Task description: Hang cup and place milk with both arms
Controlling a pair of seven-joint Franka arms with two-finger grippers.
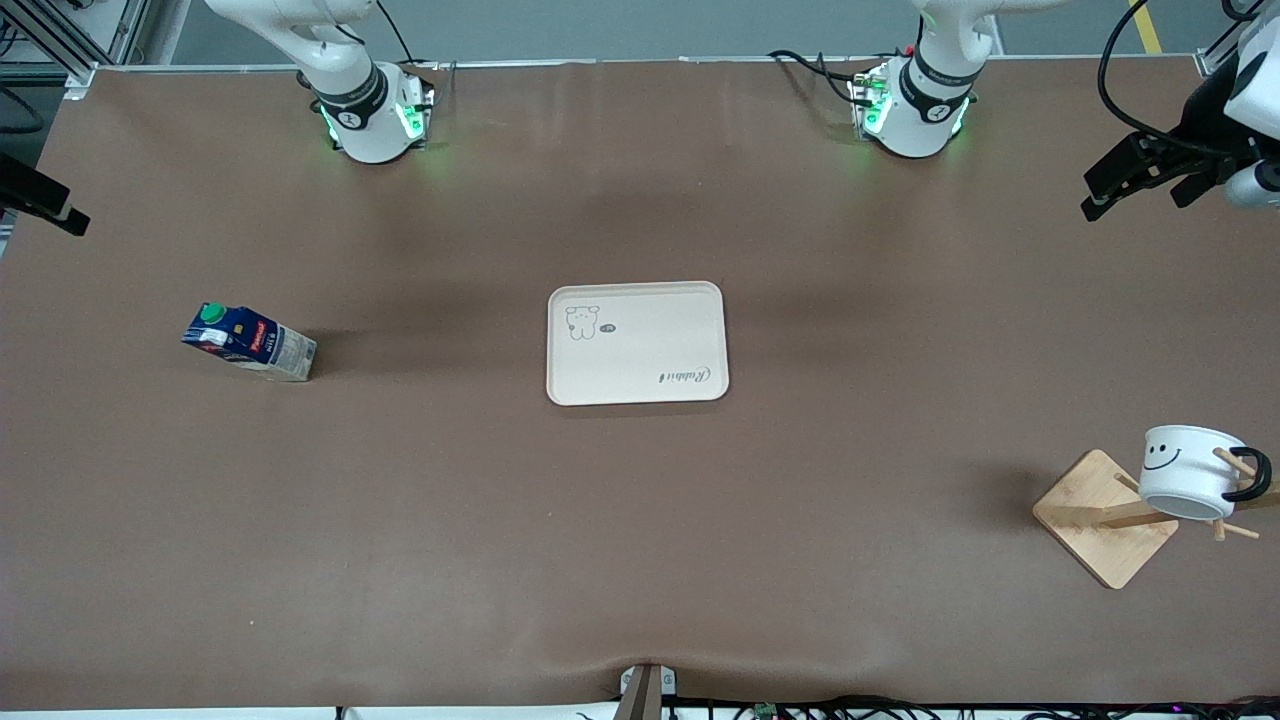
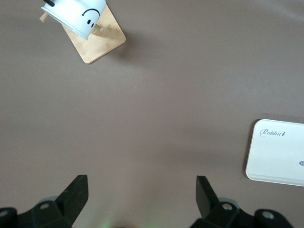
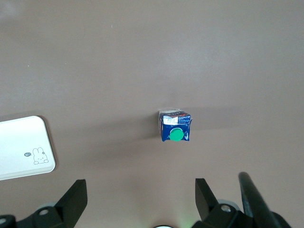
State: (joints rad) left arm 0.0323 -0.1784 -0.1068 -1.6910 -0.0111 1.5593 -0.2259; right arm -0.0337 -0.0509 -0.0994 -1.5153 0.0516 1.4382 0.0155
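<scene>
The white smiley cup [image 1: 1185, 470] hangs tilted by its black handle on a peg of the wooden rack [image 1: 1100, 520], at the left arm's end of the table; it also shows in the left wrist view [image 2: 76, 16]. The dark blue milk carton [image 1: 250, 342] with the green cap stands upright on the table at the right arm's end, and shows in the right wrist view [image 3: 175, 128]. My left gripper [image 1: 1140, 200] is open and empty, high over the table's edge at the left arm's end [image 2: 141, 183]. My right gripper [image 3: 141, 190] is open and empty, high over the table, apart from the milk.
A cream tray [image 1: 637, 343] with a rabbit drawing lies flat at the table's middle, with nothing on it; it shows in both wrist views [image 2: 280, 152] [image 3: 21, 147]. The two arm bases [image 1: 375, 120] [image 1: 915, 110] stand along the table's back edge.
</scene>
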